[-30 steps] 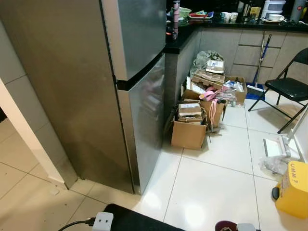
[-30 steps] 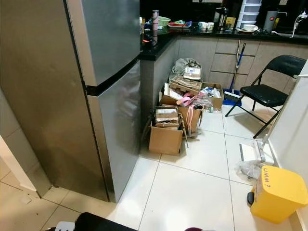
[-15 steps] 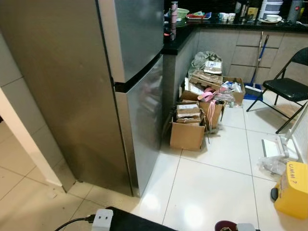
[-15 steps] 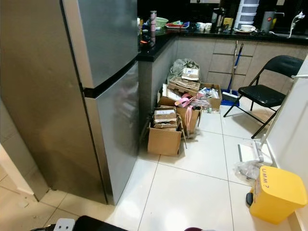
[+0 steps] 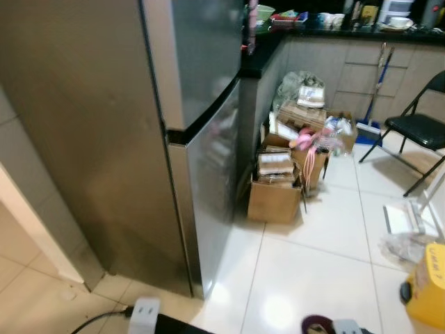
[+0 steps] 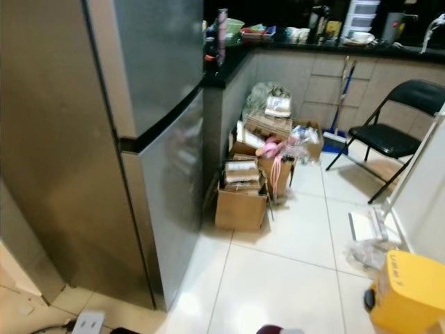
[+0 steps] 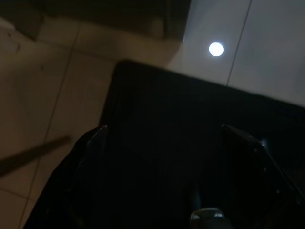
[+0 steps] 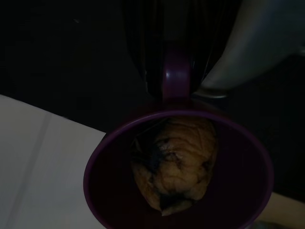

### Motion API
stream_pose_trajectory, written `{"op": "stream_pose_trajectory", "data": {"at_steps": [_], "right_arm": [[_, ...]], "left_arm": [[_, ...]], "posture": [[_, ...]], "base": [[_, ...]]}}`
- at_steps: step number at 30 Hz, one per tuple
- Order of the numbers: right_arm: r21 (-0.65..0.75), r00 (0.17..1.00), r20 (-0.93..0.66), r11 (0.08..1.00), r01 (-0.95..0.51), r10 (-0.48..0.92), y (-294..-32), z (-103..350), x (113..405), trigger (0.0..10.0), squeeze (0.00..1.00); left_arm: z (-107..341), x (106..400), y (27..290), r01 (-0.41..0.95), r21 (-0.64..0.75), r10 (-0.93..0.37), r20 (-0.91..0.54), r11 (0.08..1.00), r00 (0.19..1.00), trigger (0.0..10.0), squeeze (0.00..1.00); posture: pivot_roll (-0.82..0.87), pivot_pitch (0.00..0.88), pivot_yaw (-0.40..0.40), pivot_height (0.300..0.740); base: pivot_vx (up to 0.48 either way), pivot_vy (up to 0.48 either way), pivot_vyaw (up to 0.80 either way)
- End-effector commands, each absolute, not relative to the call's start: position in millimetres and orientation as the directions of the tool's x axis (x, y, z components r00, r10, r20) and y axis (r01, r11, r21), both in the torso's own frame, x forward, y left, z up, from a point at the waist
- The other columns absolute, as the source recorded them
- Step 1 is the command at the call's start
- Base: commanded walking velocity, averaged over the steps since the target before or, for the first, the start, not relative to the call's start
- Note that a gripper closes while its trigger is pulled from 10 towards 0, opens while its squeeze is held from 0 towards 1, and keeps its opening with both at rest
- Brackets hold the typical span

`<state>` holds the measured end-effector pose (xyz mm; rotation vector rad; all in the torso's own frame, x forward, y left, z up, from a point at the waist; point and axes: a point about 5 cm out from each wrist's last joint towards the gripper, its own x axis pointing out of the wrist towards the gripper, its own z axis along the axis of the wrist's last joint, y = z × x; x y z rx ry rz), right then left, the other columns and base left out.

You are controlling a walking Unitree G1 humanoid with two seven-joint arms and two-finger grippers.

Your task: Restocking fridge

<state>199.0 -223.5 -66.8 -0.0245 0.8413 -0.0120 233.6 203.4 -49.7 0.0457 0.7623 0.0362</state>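
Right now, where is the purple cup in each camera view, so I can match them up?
Left eye view: purple cup at the bottom edge, right of centre, only its rim showing.
Right eye view: at the bottom edge, right of centre.
Right wrist view: close up, open mouth facing the camera, something brown and wrinkled inside.
Shared landmark: the yellow bin to its right in both eye views.

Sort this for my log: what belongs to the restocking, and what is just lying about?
Job: fridge, doors shut; purple cup with a brown lump of food at the right pincer.

Lying about: boxes, folding chair, yellow bin, broom.
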Motion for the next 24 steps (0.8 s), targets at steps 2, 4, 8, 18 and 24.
{"op": "stream_pose_trajectory", "data": {"at_steps": [2,4,8,18,24], "right_arm": [[-0.015,0.682,-0.732,1.000,0.010,-0.018,-221.3,-65.0,202.4,10.0,0.00],[-0.015,0.681,-0.732,1.000,0.010,-0.018,-221.4,-65.0,202.4,10.0,0.00],[-0.015,0.680,-0.733,1.000,0.007,-0.016,-221.1,-65.1,202.3,10.0,0.00],[-0.016,0.681,-0.732,1.000,0.004,-0.015,-220.6,-64.8,203.2,10.0,0.00],[-0.015,0.682,-0.732,1.000,0.005,-0.014,-219.4,-64.5,204.4,10.0,0.00]], "left_arm": [[-56.0,223.6,205.4,-0.022,0.058,0.057,-0.713,0.998,0.699,10.0,0.00],[-56.1,223.5,205.1,-0.022,0.058,0.057,-0.713,0.998,0.699,10.0,0.00],[-56.6,222.4,204.9,-0.025,0.057,0.059,-0.713,0.998,0.698,10.0,0.00],[-56.8,221.8,205.2,-0.029,0.058,0.062,-0.714,0.998,0.698,10.0,0.00],[-55.9,223.4,204.7,-0.027,0.058,0.060,-0.712,0.998,0.699,10.0,0.00]], "posture": [[-0.07,0.079,0.012,0.734],[-0.07,0.078,0.011,0.734],[-0.07,0.079,0.010,0.734],[-0.07,0.077,0.007,0.734],[-0.07,0.076,0.010,0.734]], "base": [[0.292,0.000,0.00],[0.291,0.000,0.00],[0.287,0.000,0.00],[0.277,0.000,0.00],[0.260,0.000,0.00]]}}
